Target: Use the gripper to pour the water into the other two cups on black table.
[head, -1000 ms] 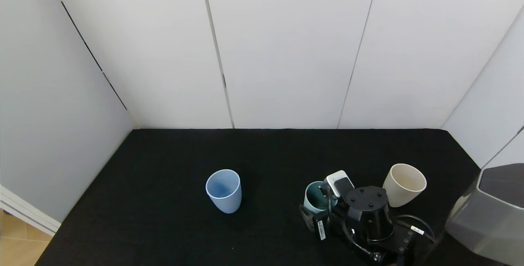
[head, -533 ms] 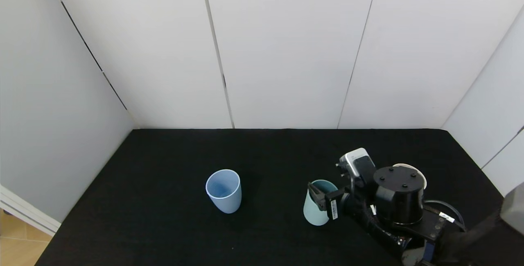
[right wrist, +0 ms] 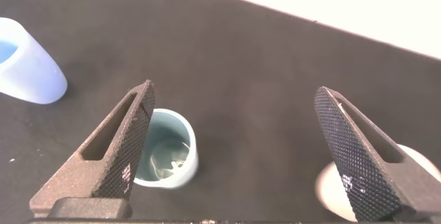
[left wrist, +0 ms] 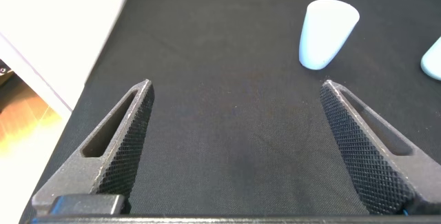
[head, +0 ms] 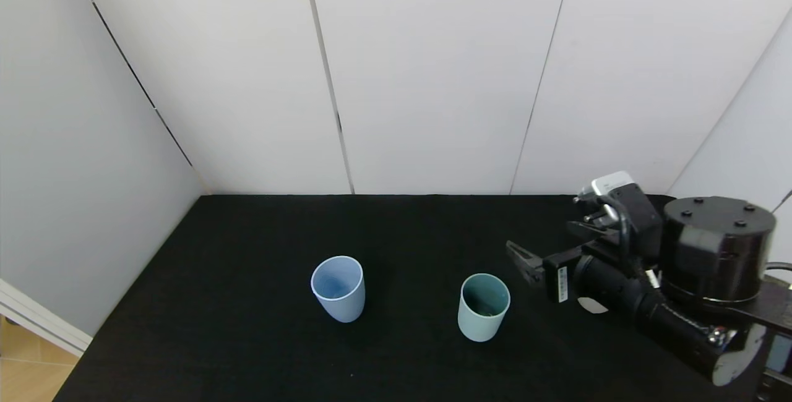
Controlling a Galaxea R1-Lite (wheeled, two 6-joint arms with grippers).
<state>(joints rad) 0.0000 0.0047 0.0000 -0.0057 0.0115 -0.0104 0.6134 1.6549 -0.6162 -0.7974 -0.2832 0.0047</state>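
Note:
The light blue cup stands upright mid-left on the black table. The teal-green cup stands upright to its right. In the right wrist view it holds water, seen as a faint glint. The cream cup is almost wholly hidden behind my right arm, and part of it shows in the right wrist view. My right gripper is open and empty. It hangs above the table, between and over the teal and cream cups. My left gripper is open and empty, high over bare table, with the light blue cup ahead of it.
White wall panels close the table's far side and both flanks. The table's left edge drops to a wooden floor. The teal cup's side shows at the edge of the left wrist view.
My right gripper has let go of the teal-green cup, then risen and drawn back to the right. The teal cup now stands upright alone. The cream cup is now covered by the arm.

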